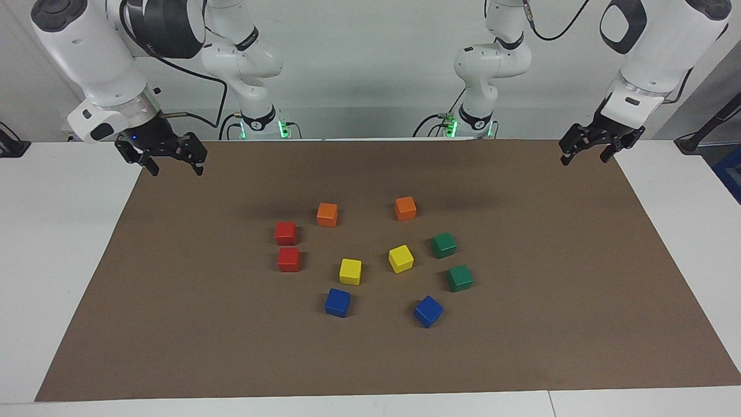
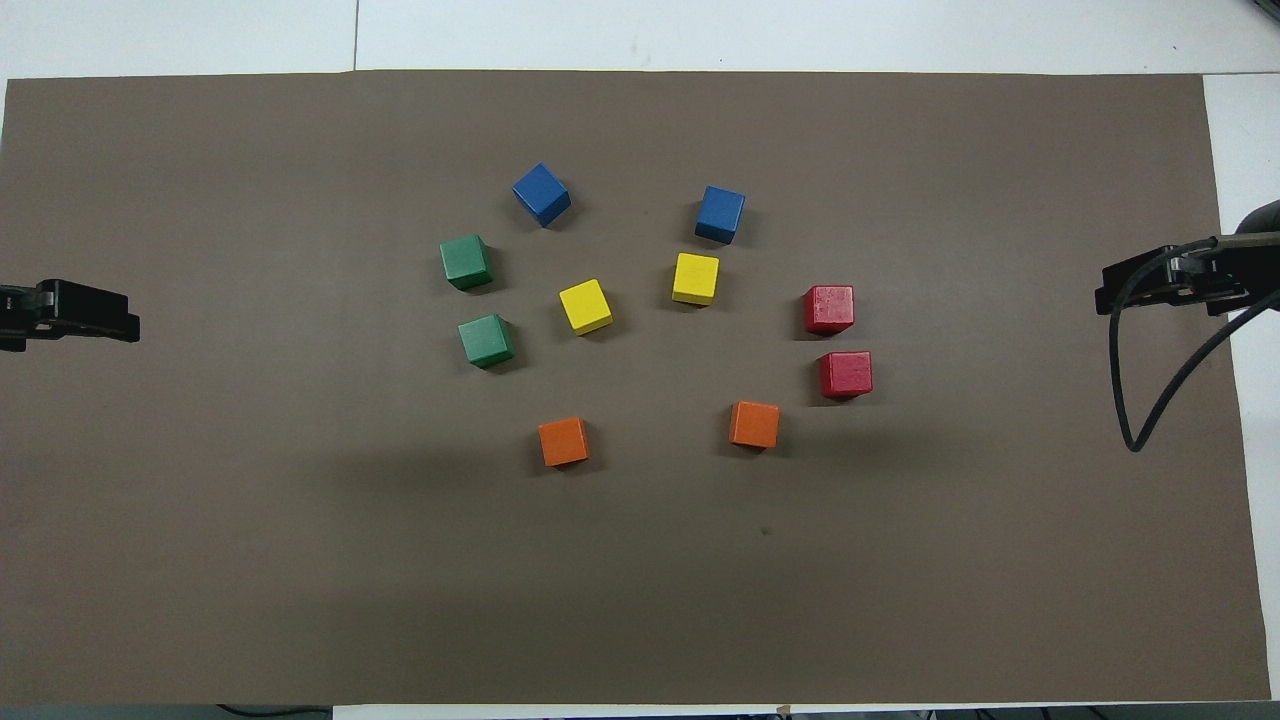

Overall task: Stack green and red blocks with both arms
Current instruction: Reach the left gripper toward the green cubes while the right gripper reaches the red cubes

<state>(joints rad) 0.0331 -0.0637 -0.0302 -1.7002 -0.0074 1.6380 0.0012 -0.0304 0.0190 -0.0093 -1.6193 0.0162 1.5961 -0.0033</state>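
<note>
Two red blocks [image 1: 285, 233] [image 1: 288, 259] sit side by side on the brown mat, toward the right arm's end; the overhead view shows them too [image 2: 846, 374] [image 2: 829, 308]. Toward the left arm's end lie two green blocks [image 1: 444, 244] [image 1: 459, 277], visible from overhead as well [image 2: 486, 340] [image 2: 466, 261]. All four rest singly on the mat, none stacked. My right gripper [image 1: 175, 167] [image 2: 1105, 290] hangs open and empty over the mat's edge at its own end. My left gripper [image 1: 584, 157] [image 2: 128, 318] hangs open and empty over the mat's edge at its end.
Between the red and green pairs lie two yellow cubes [image 1: 350, 271] [image 1: 400, 258]. Two orange cubes [image 1: 327, 214] [image 1: 405, 208] sit nearer to the robots, two blue cubes [image 1: 337, 302] [image 1: 428, 311] farther. A black cable [image 2: 1160, 390] loops beside the right arm.
</note>
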